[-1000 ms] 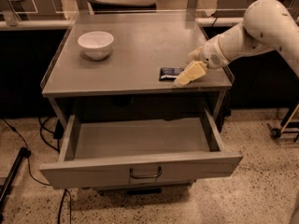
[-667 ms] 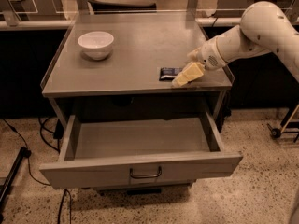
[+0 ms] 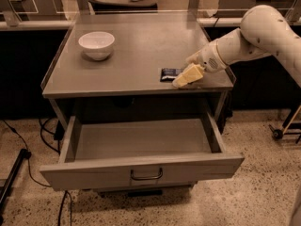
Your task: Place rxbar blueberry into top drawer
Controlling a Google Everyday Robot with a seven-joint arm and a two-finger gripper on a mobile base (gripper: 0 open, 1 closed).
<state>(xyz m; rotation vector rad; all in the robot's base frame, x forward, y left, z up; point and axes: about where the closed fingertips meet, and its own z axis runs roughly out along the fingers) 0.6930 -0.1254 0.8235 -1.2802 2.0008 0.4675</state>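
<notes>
While the top drawer (image 3: 141, 166) stands pulled out nearest the camera, the rxbar blueberry (image 3: 168, 73) lies above it, near the table's (image 3: 141, 55) front right edge. The gripper (image 3: 187, 76) sits at the bar's right end; it is open, but whether it is closing cannot be determined. A white bowl (image 3: 96, 44) sits far left.

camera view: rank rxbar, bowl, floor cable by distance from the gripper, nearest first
The gripper is low over the tabletop's front right corner.
1. rxbar: front right of the tabletop, right at the gripper's left.
2. bowl: back left of the tabletop, well across from the gripper.
3. floor cable: on the floor, left of the table, lower and farther left than the bowl.
</notes>
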